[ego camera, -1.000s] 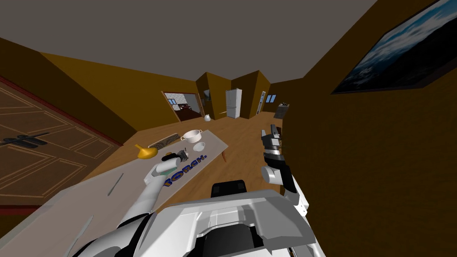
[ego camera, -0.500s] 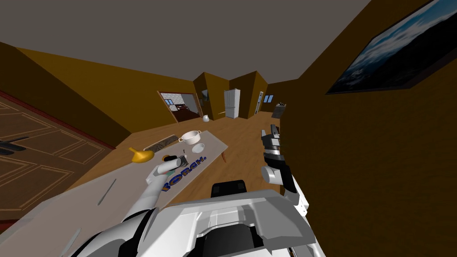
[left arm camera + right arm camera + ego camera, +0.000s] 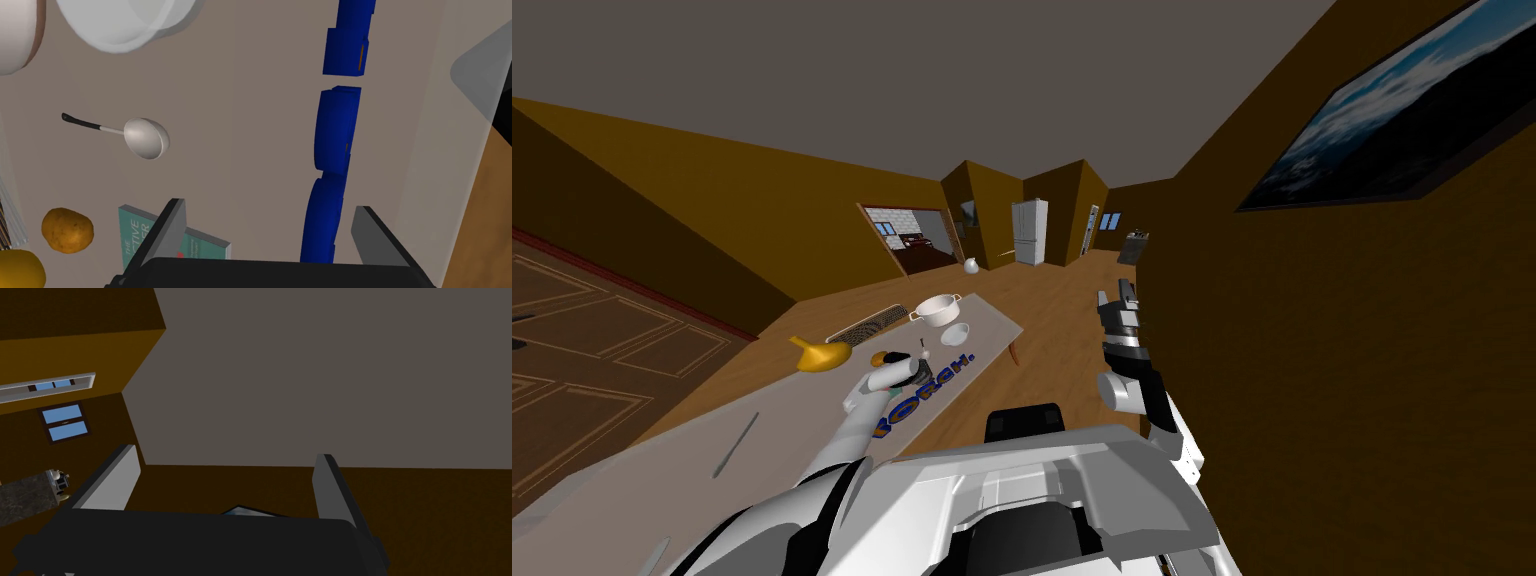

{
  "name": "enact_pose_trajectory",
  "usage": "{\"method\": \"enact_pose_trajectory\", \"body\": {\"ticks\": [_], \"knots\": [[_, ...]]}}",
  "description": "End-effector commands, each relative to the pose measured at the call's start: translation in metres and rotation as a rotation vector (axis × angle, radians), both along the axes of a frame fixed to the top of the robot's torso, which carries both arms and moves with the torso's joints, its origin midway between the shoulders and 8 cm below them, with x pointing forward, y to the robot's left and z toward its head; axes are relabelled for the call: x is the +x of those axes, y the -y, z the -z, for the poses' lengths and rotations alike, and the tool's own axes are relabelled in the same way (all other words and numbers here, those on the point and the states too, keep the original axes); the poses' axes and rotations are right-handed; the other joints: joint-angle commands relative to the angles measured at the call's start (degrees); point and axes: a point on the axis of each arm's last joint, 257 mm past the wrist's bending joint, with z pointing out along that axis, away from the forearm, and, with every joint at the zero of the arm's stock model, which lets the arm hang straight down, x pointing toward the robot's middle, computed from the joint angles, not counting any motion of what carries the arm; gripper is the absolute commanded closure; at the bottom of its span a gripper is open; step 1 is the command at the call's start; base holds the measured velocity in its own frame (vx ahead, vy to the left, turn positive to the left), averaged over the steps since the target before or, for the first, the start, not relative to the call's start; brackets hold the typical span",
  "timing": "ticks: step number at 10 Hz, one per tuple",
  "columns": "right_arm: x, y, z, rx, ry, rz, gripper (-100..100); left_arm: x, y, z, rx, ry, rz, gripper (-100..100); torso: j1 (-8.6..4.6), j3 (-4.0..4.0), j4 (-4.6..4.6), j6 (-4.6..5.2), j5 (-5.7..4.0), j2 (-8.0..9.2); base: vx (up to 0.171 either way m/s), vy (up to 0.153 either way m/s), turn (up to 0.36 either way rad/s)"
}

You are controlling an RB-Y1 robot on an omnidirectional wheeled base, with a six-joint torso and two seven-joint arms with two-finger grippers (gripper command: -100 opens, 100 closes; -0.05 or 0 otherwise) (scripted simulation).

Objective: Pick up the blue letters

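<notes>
Left gripper point(image 3: 268, 205) spread wide over blue letters point(image 3: 336, 130) (teal book point(image 3: 132, 235) reads "TIVE")

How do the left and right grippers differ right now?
The left gripper reaches down over the grey table, the row of blue block letters passing below between its jaws. The right gripper is raised clear of the table, nothing between its jaws. Both are open.

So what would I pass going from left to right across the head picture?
You pass the yellow gourd → white pot → fridge → right gripper → wall picture.
</notes>
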Motion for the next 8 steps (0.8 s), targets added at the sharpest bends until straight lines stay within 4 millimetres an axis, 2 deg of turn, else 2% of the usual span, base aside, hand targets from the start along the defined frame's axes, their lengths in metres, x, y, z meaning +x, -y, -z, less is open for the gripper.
{"method": "enact_pose_trajectory", "body": {"ticks": [1, 2, 3, 4, 5, 6, 8], "knots": [[0.0, 0.0, 0.0, 0.0, 0.0, 0.0, 0, -0.019, 0.005, 0.016, -0.035, -0.075, -0.018, -100, 0.0, 0.0, 0.0, 0.0, 0.0, 0.0, 0.018, 0.038, -0.056], [0.0, 0.0, 0.0, 0.0, 0.0, 0.0, 0, -0.019, 0.005, 0.016, -0.035, -0.076, -0.018, -100, 0.0, 0.01, 0.0, 0.01, 0.0, 0.02, 0.016, 0.034, -0.026], [0.0, 0.0, 0.0, 0.0, 0.0, 0.0, 0, -0.034, 0.009, 0.027, -0.062, -0.133, -0.032, -100, -0.01, 0.02, 0.01, 0.0, -0.01, 0.03, 0.034, 0.039, -0.044], [0.0, 0.0, 0.0, 0.0, 0.0, 0.0, 0, -0.035, 0.009, 0.027, -0.063, -0.135, -0.032, -100, 0.0, -0.01, 0.0, 0.01, 0.0, -0.02, 0.026, 0.034, -0.033], [0.0, 0.0, 0.0, 0.0, 0.0, 0.0, 0, -0.05, 0.014, 0.037, -0.088, -0.19, -0.044, -100, -0.02, 0.0, 0.0, 0.0, -0.01, 0.0, 0.03, 0.045, -0.044], [0.0, 0.0, 0.0, 0.0, 0.0, 0.0, 0, -0.05, 0.014, 0.037, -0.088, -0.19, -0.044, -100, 0.02, -0.01, 0.0, 0.01, 0.0, -0.01, 0.02, 0.039, -0.025], [0.0, 0.0, 0.0, 0.0, 0.0, 0.0, 0, -0.075, 0.023, 0.051, -0.13, -0.282, -0.064, -100, 0.02, 0.0, 0.0, 0.01, 0.0, -0.01, 0.033, 0.055, -0.056]]}}
